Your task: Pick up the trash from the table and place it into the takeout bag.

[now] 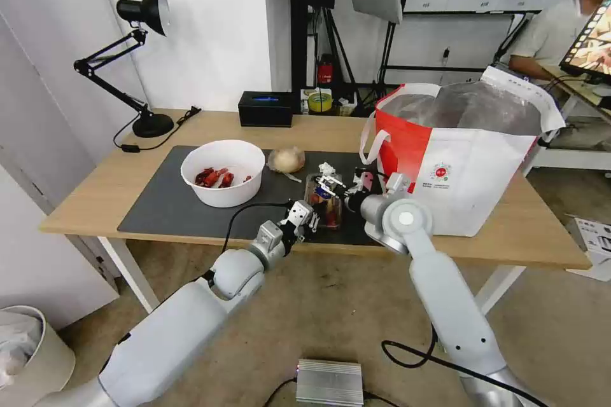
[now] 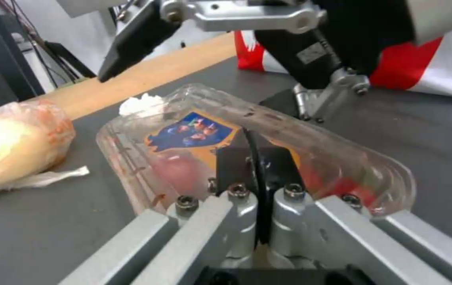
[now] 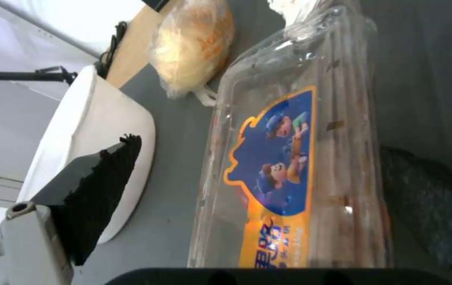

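The clear clamshell tray (image 1: 324, 205) with a blue-and-orange label (image 3: 276, 166) lies on the dark mat beside the takeout bag (image 1: 471, 172). My right gripper (image 1: 340, 187) hangs open just above the tray, one black finger (image 3: 99, 194) on the bowl side and the other toward the bag. My left gripper (image 1: 310, 211) is shut, and its fingertips (image 2: 252, 164) press against the tray's near end. I cannot tell whether they pinch the rim. The white bowl (image 1: 223, 172) holds red shellfish scraps. The beige wrap ball (image 1: 286, 159) and the tissue ball (image 2: 141, 103) lie behind the tray.
The table (image 1: 95, 197) carries a black desk lamp (image 1: 143, 63) at the back left and a black box (image 1: 265, 108) at the back. The bag's mouth stands open, lined with foil, with its white loop handle (image 1: 369, 140) facing the tray. A silver box (image 1: 329, 383) lies on the floor.
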`<state>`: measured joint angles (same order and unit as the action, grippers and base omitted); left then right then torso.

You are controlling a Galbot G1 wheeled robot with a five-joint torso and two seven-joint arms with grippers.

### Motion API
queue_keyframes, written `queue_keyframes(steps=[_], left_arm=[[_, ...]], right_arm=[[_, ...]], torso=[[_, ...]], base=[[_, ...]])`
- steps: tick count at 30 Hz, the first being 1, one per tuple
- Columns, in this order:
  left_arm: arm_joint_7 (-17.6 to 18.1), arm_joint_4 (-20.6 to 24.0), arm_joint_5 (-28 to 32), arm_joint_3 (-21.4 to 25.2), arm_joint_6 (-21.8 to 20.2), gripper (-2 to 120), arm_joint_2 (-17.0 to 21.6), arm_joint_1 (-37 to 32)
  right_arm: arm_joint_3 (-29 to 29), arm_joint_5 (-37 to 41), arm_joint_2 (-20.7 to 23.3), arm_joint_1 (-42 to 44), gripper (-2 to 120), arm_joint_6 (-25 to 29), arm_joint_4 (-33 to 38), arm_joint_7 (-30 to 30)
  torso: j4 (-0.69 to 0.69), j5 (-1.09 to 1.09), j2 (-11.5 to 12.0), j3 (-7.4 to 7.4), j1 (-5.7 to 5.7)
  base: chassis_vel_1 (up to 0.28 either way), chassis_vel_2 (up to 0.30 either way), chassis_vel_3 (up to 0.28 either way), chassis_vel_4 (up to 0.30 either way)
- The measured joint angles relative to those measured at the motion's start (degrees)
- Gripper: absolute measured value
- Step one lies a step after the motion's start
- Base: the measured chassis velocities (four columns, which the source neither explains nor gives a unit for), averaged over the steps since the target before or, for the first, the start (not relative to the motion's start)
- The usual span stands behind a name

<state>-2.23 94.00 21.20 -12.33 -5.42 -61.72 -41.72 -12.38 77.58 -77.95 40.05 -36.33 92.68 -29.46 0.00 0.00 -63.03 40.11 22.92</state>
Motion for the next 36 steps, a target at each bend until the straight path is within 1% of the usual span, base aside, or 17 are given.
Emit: queue_keyframes(steps=[16, 20, 23, 24, 25, 26, 27, 28, 30, 31, 32, 35, 36], left_arm=[[0.01, 0.22, 0.42, 0.06, 0.27, 0, 0.51, 0.32], [0.02, 0.28, 0.46, 0.04, 0.3, 0, 0.52, 0.34], [0.03, 0.44, 0.48, 0.04, 0.46, 0, 0.57, 0.24], [0.03, 0.44, 0.48, 0.04, 0.46, 0, 0.57, 0.24], [0.04, 0.5, 0.48, 0.04, 0.51, 0, 0.61, 0.17], [0.05, 0.52, 0.48, 0.03, 0.52, 0, 0.62, 0.14], [0.05, 0.56, 0.48, 0.03, 0.55, 0, 0.63, 0.09], [0.05, 0.56, 0.48, 0.03, 0.55, 0, 0.63, 0.09], [0.06, 0.65, 0.49, 0.03, 0.61, 0, 0.65, 0.08], [0.06, 0.71, 0.49, 0.03, 0.62, 0, 0.67, 0.07], [0.06, 0.71, 0.49, 0.03, 0.62, 0, 0.67, 0.07], [0.09, 0.89, 0.54, 0.06, 0.68, 0, 0.88, 0.0], [0.09, 0.89, 0.54, 0.06, 0.68, 0, 0.88, 0.0]], right_arm=[[0.96, -1.51, -2.37, -1.6, 100, -0.67, -2.43, -0.72], [1.14, -1.49, -2.59, -1.64, 96, -1.11, -2.56, -1.59], [1.25, -1.29, -2.47, -1.64, 82, -1.74, -2.53, -2.94], [1.25, -1.29, -2.47, -1.64, 82, -1.74, -2.53, -2.94], [1.25, -1.2, -2.38, -1.64, 78, -2.02, -2.49, -3.43], [1.25, -1.14, -2.34, -1.64, 76, -2.16, -2.47, -3.65], [1.23, -0.99, -2.21, -1.64, 67, -2.42, -2.43, -4.1], [1.23, -0.99, -2.21, -1.64, 67, -2.42, -2.43, -4.1], [1.2, -0.7, -2.06, -1.66, 57, -2.63, -2.43, -4.59], [1.2, -0.47, -2.03, -1.68, 54, -2.69, -2.42, -4.77], [1.2, -0.47, -2.03, -1.68, 54, -2.69, -2.42, -4.77], [1.17, 0.11, -1.86, -1.72, 41, -2.88, -2.28, -5.24], [1.17, 0.11, -1.86, -1.72, 41, -2.88, -2.28, -5.24]], torso=[[0.0, 0.0, 0.0, 0.0, 0.0], [0.0, 0.0, 0.0, 0.0, -0.01], [0.0, 0.0, 0.0, 0.0, -0.01], [0.0, 0.0, 0.0, 0.0, -0.01], [-0.01, 0.0, 0.0, 0.0, -0.01], [-0.01, 0.0, 0.0, 0.0, -0.01], [-0.01, 0.0, 0.0, 0.0, -0.01], [-0.01, 0.0, 0.0, 0.0, -0.01], [-0.01, 0.0, 0.0, 0.0, -0.01], [-0.01, 0.0, 0.0, 0.0, -0.01], [-0.01, 0.0, 0.0, 0.0, -0.01], [0.0, 0.01, 0.0, 0.0, -0.01], [0.0, 0.01, 0.0, 0.0, -0.01]], base=[[0.0, 0.0, 0.0, 0.0], [0.0, 0.0, 0.0, 0.0], [0.0, 0.0, 0.0, 0.0], [0.0, 0.0, 0.0, 0.0], [0.0, 0.0, 0.0, 0.0], [0.0, 0.0, 0.0, 0.0], [0.0, 0.0, 0.0, 0.0], [0.0, 0.0, 0.0, 0.0], [0.0, 0.0, 0.0, 0.0], [0.0, 0.0, 0.0, 0.0], [0.0, 0.0, 0.0, 0.0], [0.0, 0.0, 0.0, 0.0], [0.0, 0.0, 0.0, 0.0]])
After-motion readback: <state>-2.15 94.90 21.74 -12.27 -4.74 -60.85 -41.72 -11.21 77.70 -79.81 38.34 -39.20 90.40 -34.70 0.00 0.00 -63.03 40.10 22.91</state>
